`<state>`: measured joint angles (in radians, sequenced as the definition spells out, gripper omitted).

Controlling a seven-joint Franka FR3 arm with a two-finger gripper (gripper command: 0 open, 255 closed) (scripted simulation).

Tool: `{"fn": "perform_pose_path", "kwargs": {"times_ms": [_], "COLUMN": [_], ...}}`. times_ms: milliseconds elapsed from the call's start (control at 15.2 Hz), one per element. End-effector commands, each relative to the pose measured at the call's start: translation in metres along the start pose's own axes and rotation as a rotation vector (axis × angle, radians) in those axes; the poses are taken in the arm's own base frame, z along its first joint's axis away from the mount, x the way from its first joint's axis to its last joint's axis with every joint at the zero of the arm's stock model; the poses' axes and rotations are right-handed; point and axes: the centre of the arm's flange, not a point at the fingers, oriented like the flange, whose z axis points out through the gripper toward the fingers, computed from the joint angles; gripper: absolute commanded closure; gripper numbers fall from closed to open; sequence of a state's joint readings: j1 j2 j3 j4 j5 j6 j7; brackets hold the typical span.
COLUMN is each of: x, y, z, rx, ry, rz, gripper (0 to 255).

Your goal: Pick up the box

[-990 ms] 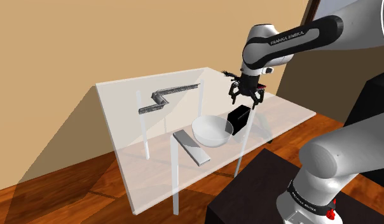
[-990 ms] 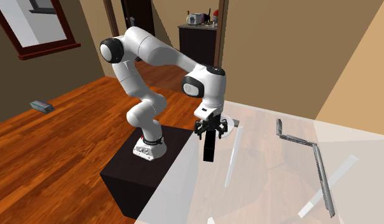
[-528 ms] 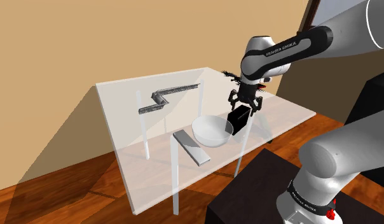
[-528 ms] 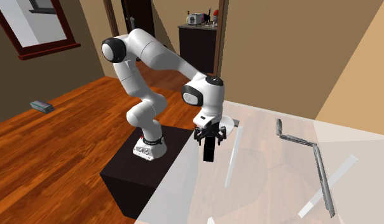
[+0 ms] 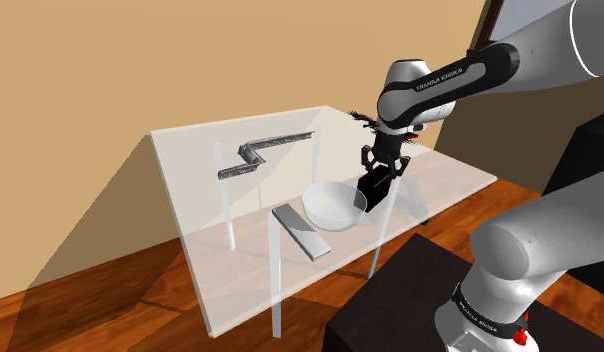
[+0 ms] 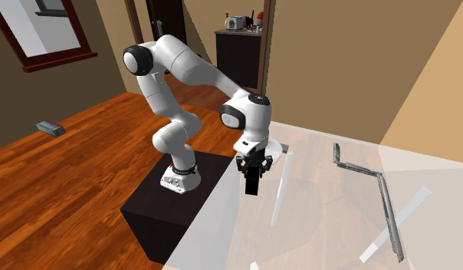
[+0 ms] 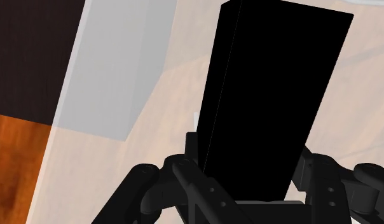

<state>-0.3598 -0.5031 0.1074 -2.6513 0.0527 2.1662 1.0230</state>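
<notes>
A tall black box stands upright on the glass table, just beside a white bowl. My black gripper reaches down over the box's top, one finger on each side, pressed against its faces. In the second exterior view the gripper covers the upper part of the box near the table's edge. Seen from the wrist, the box sits between the fingers, both of which touch it. The box still rests on the table.
A flat grey bar lies in front of the bowl. A bent metal strip lies toward the back of the table, and a dark spiky object sits behind the arm. The black stand is close to the table's edge.
The gripper came down around the box and its fingers moved in from a wide spread until they met the box's sides. The box has not moved.
</notes>
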Motion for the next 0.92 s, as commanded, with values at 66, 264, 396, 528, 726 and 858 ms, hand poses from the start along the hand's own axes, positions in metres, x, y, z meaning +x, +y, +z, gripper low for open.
{"fn": "perform_pose_path", "kwargs": {"times_ms": [66,264,396,528,726,858], "x": [0.0,-0.001,0.0,0.0,0.0,0.0], "y": [0.0,0.0,0.0,0.0,0.0,0.0], "z": [0.001,-0.004,-0.015,-0.025,-0.041,-0.052], "rx": [-0.002,-0.002,-0.002,-0.002,-0.002,-0.002], "ry": [-0.001,-0.001,-0.001,-0.001,-0.001,-0.001], "rz": [-0.001,-0.001,-0.001,-0.001,-0.001,-0.001], "gripper": [255,255,255,255,255,255]}}
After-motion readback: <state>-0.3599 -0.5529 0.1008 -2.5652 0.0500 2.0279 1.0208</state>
